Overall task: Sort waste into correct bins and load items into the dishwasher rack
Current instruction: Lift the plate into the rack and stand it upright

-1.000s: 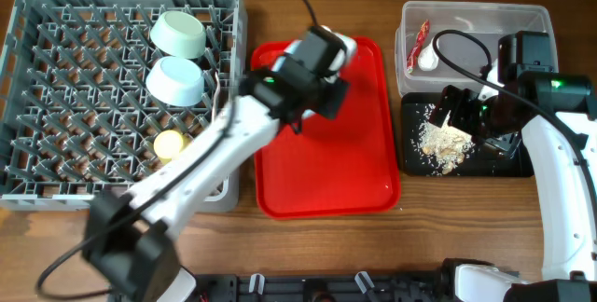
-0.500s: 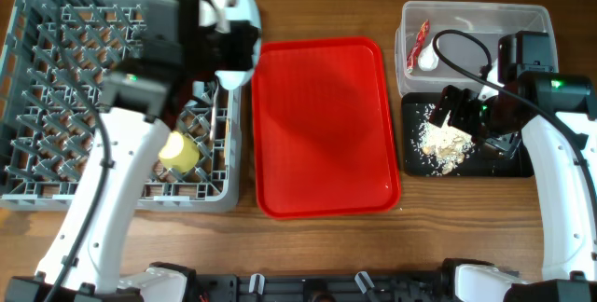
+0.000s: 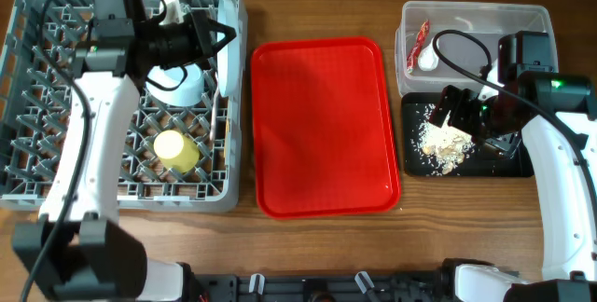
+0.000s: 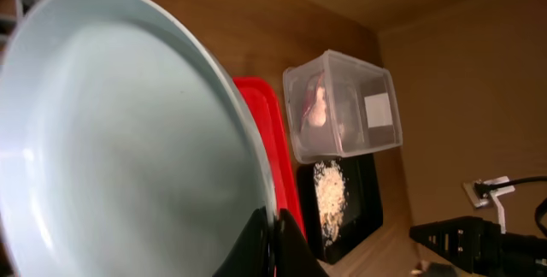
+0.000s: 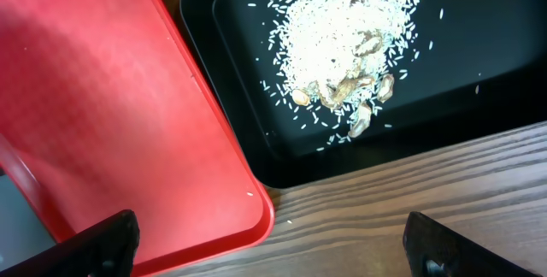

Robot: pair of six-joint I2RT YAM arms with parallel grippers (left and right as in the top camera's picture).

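Looking from overhead: the left gripper [image 3: 213, 43] hangs over the right edge of the rack [image 3: 112, 197], with the plate [image 3: 225, 34] turned on edge so only a thin pale sliver shows.
Rack contents: a bowl [image 3: 173, 83] sits partly under the arm, and a yellow cup [image 3: 175, 150] stands lower down among the pegs.
Right side, overhead: the right gripper [image 3: 464, 111] hovers over the crumbs [image 3: 443, 142] in the black tray [image 3: 508, 167]. The wrapper [image 3: 421, 36] and white scrap [image 3: 429, 58] lie in the clear tub [image 3: 476, 13].
Left wrist: the plate [image 4: 128, 140] fills the left half of the view. The left gripper [image 4: 275, 244] is pinched tight on its rim at the bottom edge.
Plate handling: it is probably stiff, smooth-glazed and breakable. A rim pinch leaves most of its weight hanging off the fingers, so it may swivel or slip. It is best lowered gently between the pegs.
Right wrist: the right gripper [image 5: 269, 238] has its jaws spread wide and holds nothing. The crumbs [image 5: 342, 29] are heaped in the black tray [image 5: 479, 97], just beside the red tray [image 5: 102, 97].
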